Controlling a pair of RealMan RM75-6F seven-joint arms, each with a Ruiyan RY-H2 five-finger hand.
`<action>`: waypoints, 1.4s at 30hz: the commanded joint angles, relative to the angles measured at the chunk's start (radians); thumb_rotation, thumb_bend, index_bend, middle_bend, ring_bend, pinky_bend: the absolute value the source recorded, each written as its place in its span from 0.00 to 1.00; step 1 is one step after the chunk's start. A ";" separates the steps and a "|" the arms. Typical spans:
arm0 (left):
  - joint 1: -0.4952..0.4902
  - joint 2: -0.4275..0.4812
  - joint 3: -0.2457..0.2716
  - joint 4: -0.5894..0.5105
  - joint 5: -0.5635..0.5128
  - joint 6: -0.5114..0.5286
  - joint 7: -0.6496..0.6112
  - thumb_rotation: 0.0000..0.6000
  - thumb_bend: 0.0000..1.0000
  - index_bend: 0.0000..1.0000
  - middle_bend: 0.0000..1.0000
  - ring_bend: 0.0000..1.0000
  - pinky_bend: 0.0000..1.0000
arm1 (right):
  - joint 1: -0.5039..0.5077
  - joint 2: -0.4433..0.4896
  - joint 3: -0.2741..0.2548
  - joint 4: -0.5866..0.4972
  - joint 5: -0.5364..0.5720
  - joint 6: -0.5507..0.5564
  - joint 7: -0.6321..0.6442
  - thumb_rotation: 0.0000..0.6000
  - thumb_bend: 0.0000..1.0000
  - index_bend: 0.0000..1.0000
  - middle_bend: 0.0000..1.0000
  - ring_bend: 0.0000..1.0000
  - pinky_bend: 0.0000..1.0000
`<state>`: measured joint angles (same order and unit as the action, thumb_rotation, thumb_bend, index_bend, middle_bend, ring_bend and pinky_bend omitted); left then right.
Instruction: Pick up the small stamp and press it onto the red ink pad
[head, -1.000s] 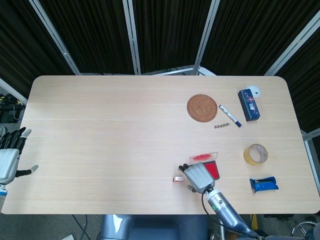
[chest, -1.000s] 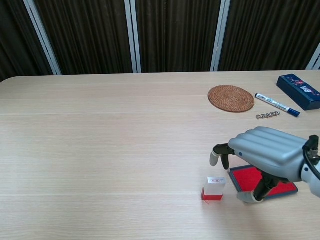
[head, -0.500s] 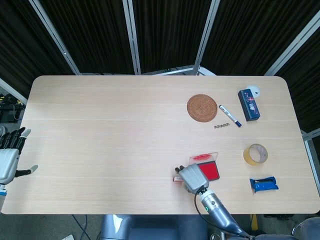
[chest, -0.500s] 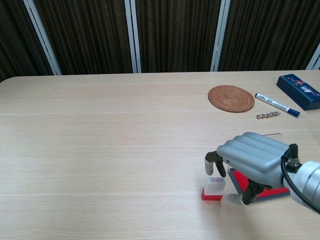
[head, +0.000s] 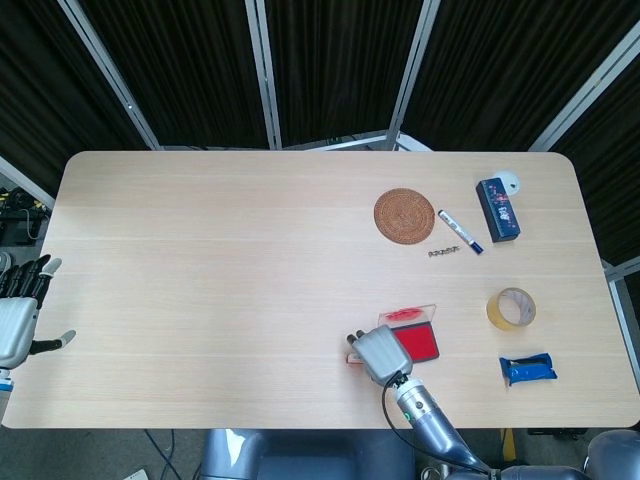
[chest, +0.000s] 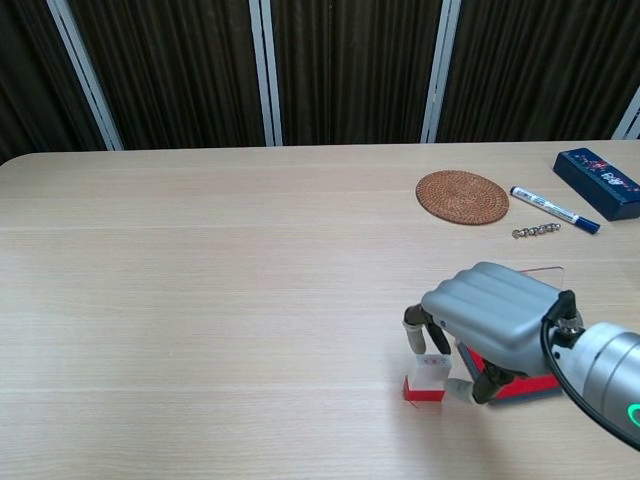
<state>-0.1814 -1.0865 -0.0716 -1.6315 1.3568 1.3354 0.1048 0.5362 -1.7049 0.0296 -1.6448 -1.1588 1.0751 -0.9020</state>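
So the right hand (chest: 487, 328) is hunched right over the small clear-topped stamp with the red base (chest: 428, 376), which stands upright on the pale wooden surface (chest: 200, 300) near the front edge. The fingers (chest: 415, 330) curl down on the far side of the stamp and the thumb sits at its other side, low by the red base. They're right up against it, but I honestly can't tell from either view whether they're actually clamped on it or just touching. The stamp base looks like it's on the surface.

Just beside the stamp, to its right in the chest view, is the red ink pad in its open clear-lidded case (head: 417, 342), mostly hidden under the hand from the chest camera. From the head view you can see the pad's red square clearly, with the lid tipped up behind it.

The left hand (head: 18, 315) is way off at the left edge of the surface, fingers spread apart, holding nothing.

Other stuff further back on the right: a round woven rattan coaster (chest: 462, 196), a white marker with a blue cap (chest: 553, 209), a short metal bead chain (chest: 536, 232), and a dark blue rectangular box (chest: 598, 182). The head view also shows a roll of tan tape (head: 511, 308) and a blue plastic clip-like thing (head: 527, 369) along the right side.
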 joint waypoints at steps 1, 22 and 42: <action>0.000 0.000 0.000 0.000 0.000 0.000 0.000 1.00 0.00 0.00 0.00 0.00 0.00 | 0.005 -0.005 0.000 0.000 0.011 0.001 -0.010 1.00 0.23 0.41 0.49 0.94 1.00; 0.000 0.004 0.002 -0.001 0.003 0.002 -0.008 1.00 0.00 0.00 0.00 0.00 0.00 | 0.020 -0.008 -0.015 -0.006 -0.023 0.032 0.022 1.00 0.31 0.54 0.61 0.94 1.00; 0.005 0.009 0.012 -0.018 0.027 0.015 -0.007 1.00 0.00 0.00 0.00 0.00 0.00 | 0.030 0.385 0.001 -0.271 0.087 -0.048 0.191 1.00 0.53 0.56 0.61 0.94 1.00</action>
<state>-0.1766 -1.0770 -0.0601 -1.6495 1.3837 1.3501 0.0975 0.5649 -1.3419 0.0311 -1.9178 -1.0917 1.0499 -0.7407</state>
